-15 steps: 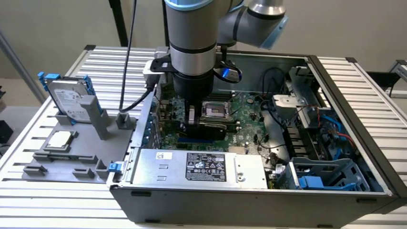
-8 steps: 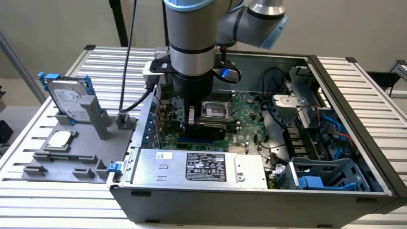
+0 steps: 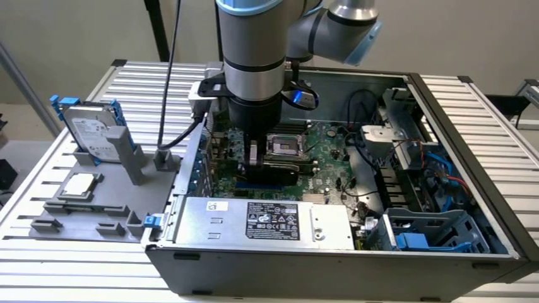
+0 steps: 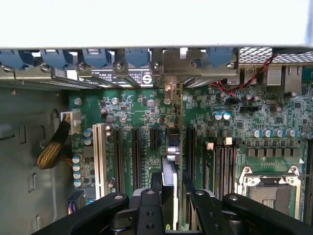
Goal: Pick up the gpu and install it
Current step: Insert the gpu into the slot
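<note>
Matte black, bolted fingers (image 4: pixel 149 208) of the gripper (image 4: pixel 172 196) clamp the gpu (image 4: pixel 174 147). It is a thin flat card seen edge-on, standing upright among the long dark slots of the green motherboard (image 4: pixel 142 105). Beyond, its grey metal bracket (image 4: pixel 171 68) meets the row of blue plastic clips (image 4: pixel 98 56) on the steel case (image 3: pixel 337 271).
</note>
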You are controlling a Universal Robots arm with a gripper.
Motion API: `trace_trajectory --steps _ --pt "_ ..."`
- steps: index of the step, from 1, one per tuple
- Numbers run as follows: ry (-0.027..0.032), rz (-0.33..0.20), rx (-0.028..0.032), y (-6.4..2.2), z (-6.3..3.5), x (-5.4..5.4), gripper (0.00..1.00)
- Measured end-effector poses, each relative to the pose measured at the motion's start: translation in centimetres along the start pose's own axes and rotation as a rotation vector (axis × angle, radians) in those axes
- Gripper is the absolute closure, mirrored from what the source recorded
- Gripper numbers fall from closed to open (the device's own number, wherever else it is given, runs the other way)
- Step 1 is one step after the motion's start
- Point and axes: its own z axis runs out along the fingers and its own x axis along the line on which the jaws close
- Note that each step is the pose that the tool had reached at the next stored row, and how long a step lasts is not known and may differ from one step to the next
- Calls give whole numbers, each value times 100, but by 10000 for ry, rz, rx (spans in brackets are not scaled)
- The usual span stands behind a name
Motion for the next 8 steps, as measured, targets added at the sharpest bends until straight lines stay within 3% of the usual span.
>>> trace_trajectory --steps 8 --pt "2 -6 0 0 0 22 73"
